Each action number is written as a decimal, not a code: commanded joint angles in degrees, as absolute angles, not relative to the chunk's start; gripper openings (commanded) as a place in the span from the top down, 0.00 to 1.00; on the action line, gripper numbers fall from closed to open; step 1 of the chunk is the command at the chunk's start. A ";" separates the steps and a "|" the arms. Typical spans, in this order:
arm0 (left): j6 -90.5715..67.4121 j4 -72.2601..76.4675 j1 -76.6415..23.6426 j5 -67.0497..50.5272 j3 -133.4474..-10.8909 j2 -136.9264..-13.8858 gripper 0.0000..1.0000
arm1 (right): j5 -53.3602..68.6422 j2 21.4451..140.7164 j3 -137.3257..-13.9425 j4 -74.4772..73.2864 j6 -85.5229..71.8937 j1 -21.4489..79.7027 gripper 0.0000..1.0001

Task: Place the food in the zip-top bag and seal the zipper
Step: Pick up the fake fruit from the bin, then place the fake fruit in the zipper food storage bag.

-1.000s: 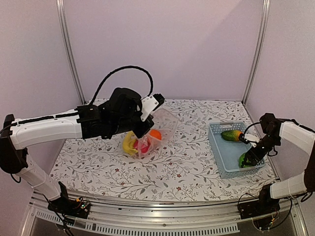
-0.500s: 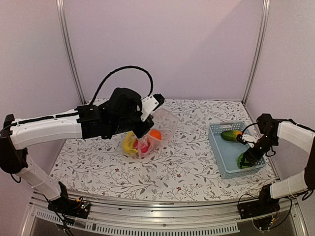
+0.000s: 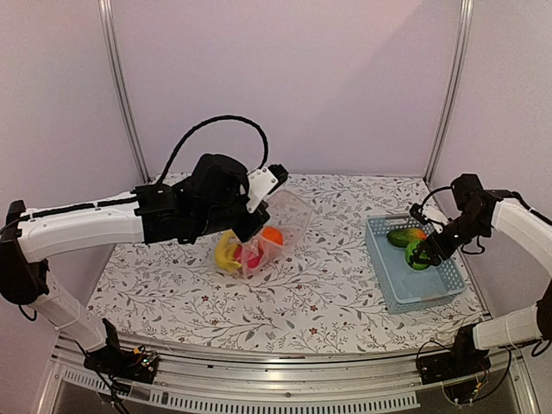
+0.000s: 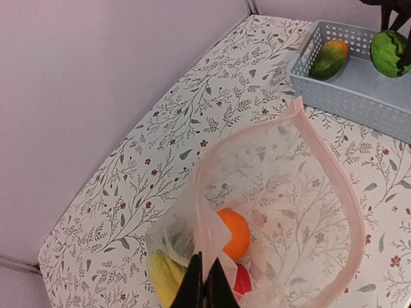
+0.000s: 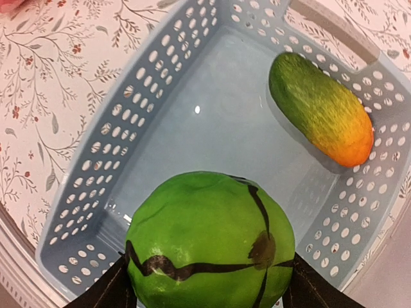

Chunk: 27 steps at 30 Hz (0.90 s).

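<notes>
My right fingers (image 5: 106, 292) are clamped on the ball (image 5: 209, 247), now being lifted out of the basket (image 5: 83, 167) where it lay a moment ago. The mango (image 5: 321, 119) remains there. Farther left, my left fingers (image 4: 191, 289) pinch the bag (image 4: 302, 212) rim, mouth gaping, ready to receive it.

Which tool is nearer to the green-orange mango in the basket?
Right. The right tool, gripping the striped green ball, hangs beside the mango; the left tool pinches the bag, far off.

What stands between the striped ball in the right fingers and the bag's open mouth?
The basket's side wall. The striped ball hangs above the basket floor; that wall and table lie between it and the zip-top bag mouth.
</notes>
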<state>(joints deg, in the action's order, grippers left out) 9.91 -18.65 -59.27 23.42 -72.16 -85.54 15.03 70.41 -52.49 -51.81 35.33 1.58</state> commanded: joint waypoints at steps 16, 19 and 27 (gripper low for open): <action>8.89 -17.13 -60.56 24.39 -71.41 -86.98 1.00 | 27.07 82.00 -83.63 -52.54 29.39 28.80 0.46; 8.93 -16.74 -60.56 24.60 -71.23 -86.67 1.00 | 27.73 85.59 -87.80 -53.03 29.92 33.25 0.47; 8.08 -16.07 -60.58 26.28 -71.10 -86.63 1.00 | 26.80 91.99 -95.35 -55.03 34.20 46.85 0.47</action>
<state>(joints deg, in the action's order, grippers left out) 9.21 -17.78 -60.01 24.99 -72.03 -86.65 26.37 89.89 -91.48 -52.69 31.66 41.54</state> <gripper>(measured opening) 0.005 0.710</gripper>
